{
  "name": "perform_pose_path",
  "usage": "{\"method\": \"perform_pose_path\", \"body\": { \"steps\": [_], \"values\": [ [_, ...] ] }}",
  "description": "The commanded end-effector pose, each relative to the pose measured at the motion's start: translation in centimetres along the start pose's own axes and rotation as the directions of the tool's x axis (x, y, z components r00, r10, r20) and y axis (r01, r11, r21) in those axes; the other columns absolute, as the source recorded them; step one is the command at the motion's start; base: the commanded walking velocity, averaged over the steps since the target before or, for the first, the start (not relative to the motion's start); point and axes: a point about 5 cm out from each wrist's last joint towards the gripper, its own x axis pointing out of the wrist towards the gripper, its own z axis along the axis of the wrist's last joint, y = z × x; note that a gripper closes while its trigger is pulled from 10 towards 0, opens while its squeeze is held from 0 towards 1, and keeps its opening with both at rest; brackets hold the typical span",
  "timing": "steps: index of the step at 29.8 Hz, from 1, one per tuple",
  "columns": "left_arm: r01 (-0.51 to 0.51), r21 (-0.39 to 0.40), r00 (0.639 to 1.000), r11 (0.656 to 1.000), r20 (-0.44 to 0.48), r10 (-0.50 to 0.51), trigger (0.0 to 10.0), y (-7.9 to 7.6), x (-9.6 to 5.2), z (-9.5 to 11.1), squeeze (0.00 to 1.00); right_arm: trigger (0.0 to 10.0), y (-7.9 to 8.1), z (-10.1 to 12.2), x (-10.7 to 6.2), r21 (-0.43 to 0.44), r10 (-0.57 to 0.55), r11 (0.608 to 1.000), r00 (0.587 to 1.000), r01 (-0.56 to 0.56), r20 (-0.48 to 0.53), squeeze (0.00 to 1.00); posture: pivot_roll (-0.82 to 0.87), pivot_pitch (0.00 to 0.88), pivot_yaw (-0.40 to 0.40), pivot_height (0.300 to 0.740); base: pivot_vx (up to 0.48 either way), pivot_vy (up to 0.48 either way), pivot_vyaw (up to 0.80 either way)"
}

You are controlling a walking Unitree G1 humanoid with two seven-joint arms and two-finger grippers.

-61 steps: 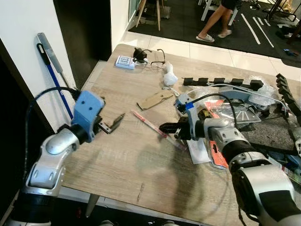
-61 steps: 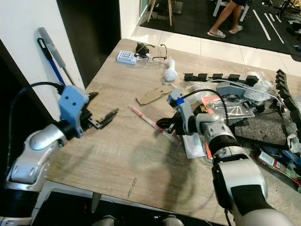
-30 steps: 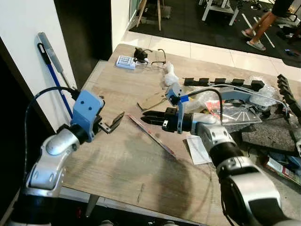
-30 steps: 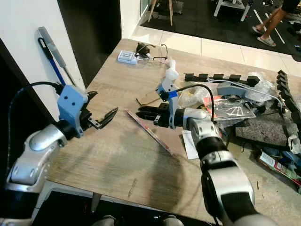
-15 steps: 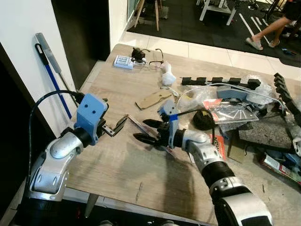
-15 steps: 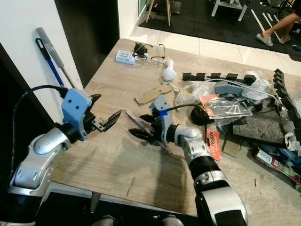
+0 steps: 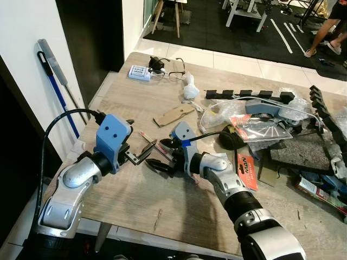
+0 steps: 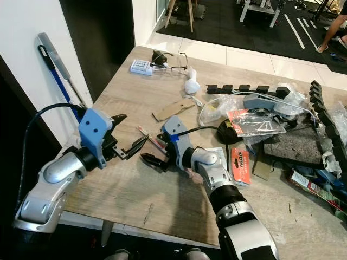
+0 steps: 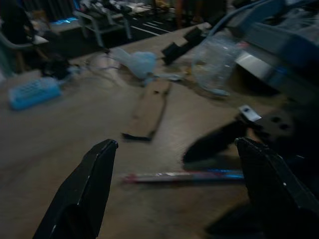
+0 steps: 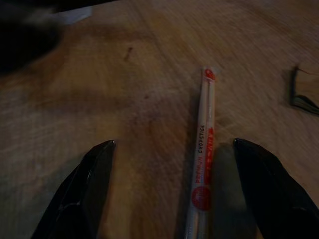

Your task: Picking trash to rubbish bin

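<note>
A long, thin red-and-white chopstick wrapper [image 7: 147,138] lies flat on the wooden table [image 7: 135,200]. My right gripper [image 7: 158,153] hovers open just above the wrapper [image 10: 201,164], which lies between its two fingers without touching either. My left gripper [image 8: 132,130] is open too and faces the right one closely from the left. The wrapper [image 9: 184,176] lies ahead of its fingers.
A cardboard strip [image 7: 172,114] and a white crumpled wad [image 7: 189,91] lie further back. Glasses [image 7: 174,71] and a small blue-white box [image 7: 139,72] sit at the far edge. Plastic packets, black foam blocks [image 7: 244,93] and a red packet [image 7: 245,170] crowd the right. A mop [image 7: 54,76] leans on the wall.
My right gripper has travelled left from the packets along the wrapper to its left end. My left gripper has come closer to it. The camera has shifted as well.
</note>
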Motion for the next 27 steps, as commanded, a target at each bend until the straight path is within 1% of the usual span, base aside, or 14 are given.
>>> {"method": "perform_pose_path", "body": {
  "steps": [1,2,4,8,11,12,13,14,15,16,20,22,26,27],
  "values": [
    [0.124,-0.057,0.991,0.991,-0.046,-0.127,10.0,-1.6,-0.4,-0.8,0.0,10.0,0.2,-1.7,-0.3,0.043,-0.01,0.999,0.997,0.013,-0.077,0.0,0.02,0.147,-0.098,0.74,0.0,0.0,0.0],
    [0.169,-0.069,0.982,0.983,-0.072,-0.174,10.0,-1.9,-0.7,-1.1,0.0,10.0,0.3,-1.8,-0.3,0.049,-0.012,0.999,0.996,0.016,-0.086,0.0,0.02,0.149,-0.097,0.74,0.0,0.0,0.0],
    [0.211,-0.071,0.97,0.975,-0.11,-0.218,10.0,-2.1,-1.2,-1.6,0.0,10.0,0.3,-1.9,-0.3,0.054,-0.02,0.998,0.996,0.025,-0.087,0.0,0.02,0.149,-0.096,0.74,0.0,0.0,0.0],
    [0.214,-0.071,0.963,0.974,-0.15,-0.223,10.0,-1.3,-2.0,-1.8,0.0,10.0,-0.1,-2.3,-0.6,0.054,-0.038,0.998,0.99,0.046,-0.136,0.0,0.02,0.15,-0.095,0.74,0.0,0.0,0.0],
    [0.204,-0.055,0.962,0.977,-0.172,-0.211,10.0,-0.6,-2.5,-1.9,0.0,10.0,-0.2,-3.2,-1.0,0.094,-0.019,0.995,0.979,0.038,-0.204,0.0,0.02,0.15,-0.096,0.74,0.0,0.0,0.0],
    [0.204,-0.055,0.962,0.977,-0.172,-0.211,10.0,-0.6,-2.5,-1.9,0.0,10.0,-0.2,-3.2,-1.0,0.094,-0.019,0.995,0.979,0.038,-0.204,0.0,0.02,0.15,-0.096,0.74,0.0,0.0,0.0],
    [0.202,-0.05,0.962,0.978,-0.177,-0.208,10.0,-0.5,-2.6,-1.9,0.0,4.9,-0.1,-3.7,-1.2,0.115,0.002,0.993,0.971,0.026,-0.239,0.0,0.02,0.15,-0.096,0.74,0.0,0.0,0.0],
    [0.202,-0.05,0.962,0.978,-0.177,-0.208,10.0,-0.5,-2.6,-1.9,0.0,4.9,-0.1,-3.7,-1.2,0.115,0.002,0.993,0.971,0.026,-0.239,0.0,0.02,0.15,-0.096,0.74,0.0,0.0,0.0],
    [0.202,-0.051,0.961,0.978,-0.18,-0.208,10.0,-0.4,-2.6,-1.9,0.0,4.9,0.0,-3.9,-1.2,0.139,0.017,0.99,0.966,0.02,-0.257,0.0,0.02,0.15,-0.096,0.74,0.0,0.0,0.0],
    [0.204,-0.056,0.96,0.977,-0.184,-0.211,10.0,-0.4,-2.8,-1.8,0.0,0.0,0.3,-4.2,-1.2,0.195,0.037,0.981,0.964,0.016,-0.262,0.0,0.02,0.15,-0.096,0.74,0.0,0.0,0.0],
    [0.211,-0.061,0.957,0.975,-0.189,-0.219,10.0,-0.6,-2.9,-1.9,0.0,0.0,0.5,-4.4,-1.1,0.22,0.047,0.975,0.961,0.014,-0.272,0.0,0.02,0.155,-0.095,0.74,0.0,0.0,0.0],
    [0.212,-0.058,0.956,0.976,-0.194,-0.22,10.0,-0.7,-2.8,-1.9,0.0,0.0,0.6,-4.5,-1.0,0.247,0.055,0.969,0.96,0.015,-0.274,0.0,0.02,0.153,-0.095,0.74,0.0,0.0,0.0],
    [0.218,-0.065,0.954,0.974,-0.196,-0.227,10.0,-0.7,-2.8,-2.0,0.0,0.0,0.4,-4.5,-1.1,0.297,0.043,0.954,0.954,0.049,-0.296,0.0,0.02,0.157,-0.094,0.74,0.0,0.0,0.0],
    [0.222,-0.065,0.953,0.973,-0.199,-0.231,10.0,-0.8,-2.8,-2.0,0.0,0.0,0.2,-4.5,-1.1,0.322,0.033,0.944,0.955,0.067,-0.296,0.0,0.02,0.157,-0.094,0.74,0.0,0.0,0.0]
  ]
}}
